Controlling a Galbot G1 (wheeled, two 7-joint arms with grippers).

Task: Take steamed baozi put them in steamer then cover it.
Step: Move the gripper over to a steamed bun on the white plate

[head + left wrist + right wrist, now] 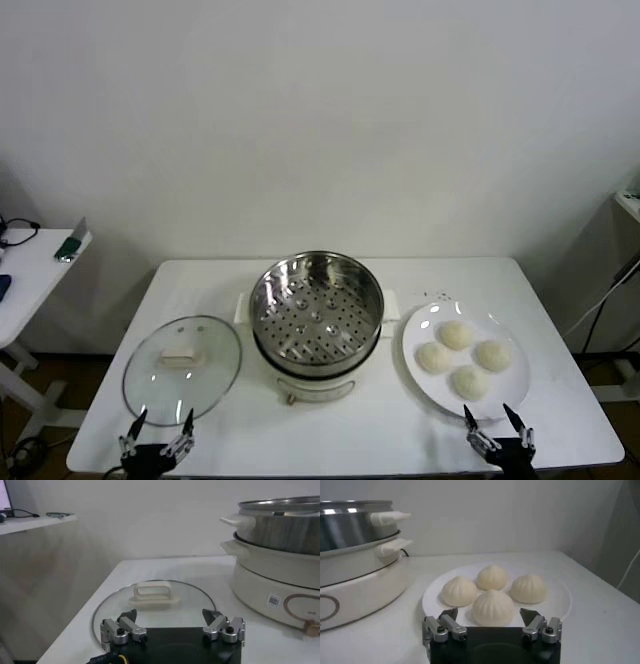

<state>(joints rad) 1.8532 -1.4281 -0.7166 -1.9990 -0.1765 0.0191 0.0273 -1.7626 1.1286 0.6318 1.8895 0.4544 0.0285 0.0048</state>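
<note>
Several pale steamed baozi [462,358] [492,606] lie together on a white plate [420,325] [560,597] at the right of the table. The shiny steamer [316,305] [350,522] [285,525] stands empty on its white cooker base in the middle, its perforated bottom showing. The glass cover [182,365] [155,602] with a cream handle lies flat on the table to the left. My left gripper [158,432] [170,617] hovers open at the cover's near edge. My right gripper [497,428] [489,616] stays open just in front of the plate, holding nothing.
The cooker base [310,385] [280,592] has a small knob at its front. A white side table [30,275] with small items stands at the far left. A cable hangs at the far right. The table's front edge lies right under both grippers.
</note>
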